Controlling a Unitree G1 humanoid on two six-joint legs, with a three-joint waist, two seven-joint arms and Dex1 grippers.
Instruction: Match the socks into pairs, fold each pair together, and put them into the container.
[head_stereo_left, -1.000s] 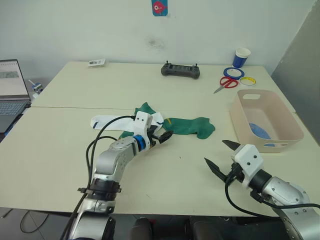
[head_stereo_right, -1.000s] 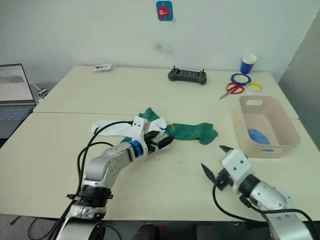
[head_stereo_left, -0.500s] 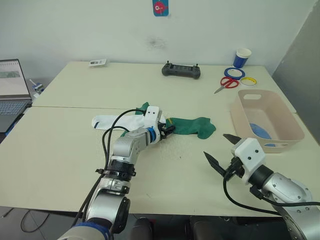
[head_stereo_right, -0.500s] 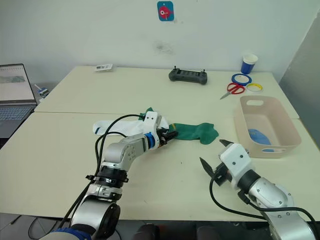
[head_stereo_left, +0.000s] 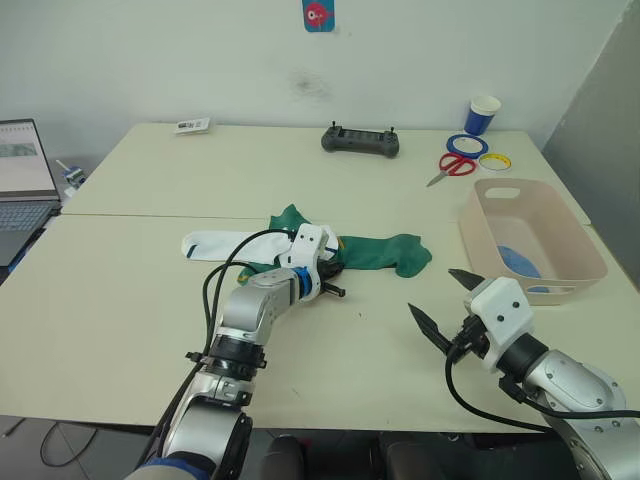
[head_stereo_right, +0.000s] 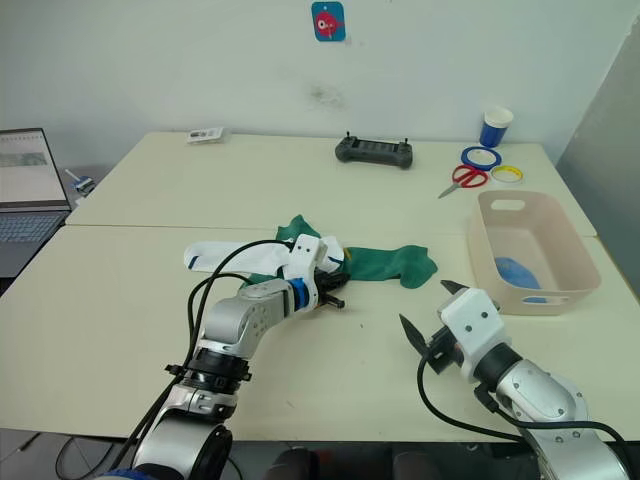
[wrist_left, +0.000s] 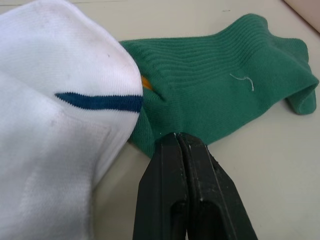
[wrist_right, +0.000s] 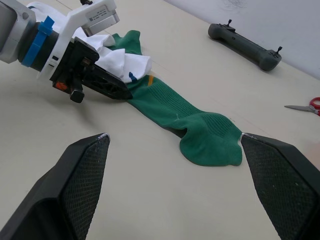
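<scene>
- The green sock (head_stereo_left: 378, 251) lies flat mid-table, its near edge right at the tip of the left gripper (wrist_left: 176, 142), whose fingers are pressed shut with no cloth visibly between them.
- A second ago that gripper was short of the pile with a gap between its fingers; now it has pushed in to the green edge and closed. I'd say it is pinching for a grab, not yet lifting.
- Count: two white socks (head_stereo_left: 240, 245) overlapping, a second green one (head_stereo_left: 290, 215) peeking behind, something blue (head_stereo_left: 519, 260) already in the container (head_stereo_left: 575, 245) at the right.
- The right gripper (head_stereo_left: 447, 300) waits near the container, fingers spread wide, empty.
</scene>
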